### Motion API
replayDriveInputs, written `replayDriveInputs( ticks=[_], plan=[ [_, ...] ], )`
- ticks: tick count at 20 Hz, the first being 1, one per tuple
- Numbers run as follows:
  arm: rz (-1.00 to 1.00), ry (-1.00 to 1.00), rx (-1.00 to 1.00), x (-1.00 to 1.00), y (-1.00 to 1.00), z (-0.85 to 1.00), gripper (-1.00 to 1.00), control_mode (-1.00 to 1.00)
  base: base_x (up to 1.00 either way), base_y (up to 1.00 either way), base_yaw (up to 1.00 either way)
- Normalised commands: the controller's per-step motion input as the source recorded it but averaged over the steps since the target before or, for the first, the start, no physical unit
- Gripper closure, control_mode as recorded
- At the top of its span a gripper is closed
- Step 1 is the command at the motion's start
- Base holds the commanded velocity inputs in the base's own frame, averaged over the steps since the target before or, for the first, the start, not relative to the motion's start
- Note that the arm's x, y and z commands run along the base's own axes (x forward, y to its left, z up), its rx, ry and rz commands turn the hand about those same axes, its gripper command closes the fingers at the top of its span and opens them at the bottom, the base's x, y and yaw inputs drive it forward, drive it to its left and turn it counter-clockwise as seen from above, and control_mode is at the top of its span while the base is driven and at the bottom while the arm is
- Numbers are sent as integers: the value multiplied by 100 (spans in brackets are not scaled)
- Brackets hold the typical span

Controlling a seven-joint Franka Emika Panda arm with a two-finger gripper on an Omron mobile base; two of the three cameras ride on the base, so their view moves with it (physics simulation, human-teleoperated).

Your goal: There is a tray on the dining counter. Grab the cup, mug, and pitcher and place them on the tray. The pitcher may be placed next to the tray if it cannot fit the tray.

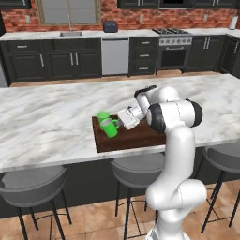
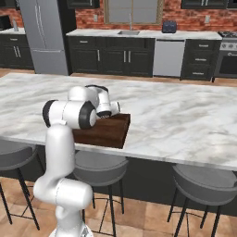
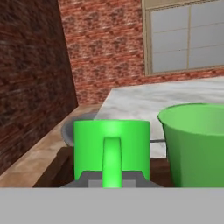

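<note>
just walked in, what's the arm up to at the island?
The arm is reaching over the tray on the dining counter. Its gripper is shut on the mug, pinching its loop handle, as the hand view shows; the mug is tilted over the tray's left end. The cup already stands upright at that end, close beside the mug. The pitcher isn't on the tray yet.

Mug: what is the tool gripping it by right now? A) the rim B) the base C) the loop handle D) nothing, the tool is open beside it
C: in the hand view the tool is shut on the loop handle of the mug, which hangs tilted over the tray next to the cup.
</note>
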Motion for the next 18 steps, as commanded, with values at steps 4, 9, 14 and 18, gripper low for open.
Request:
replayDriveInputs(
  ticks=[4,9,14,18],
  plan=[
    [0,0,5,21,19,-5,100,-100,0,0,0],
    [0,0,1,18,11,-14,100,-100,0,0,0],
    [0,0,0,15,6,-19,100,-100,0,0,0],
    [0,0,0,0,0,-21,100,-100,0,0,0]
  ],
)
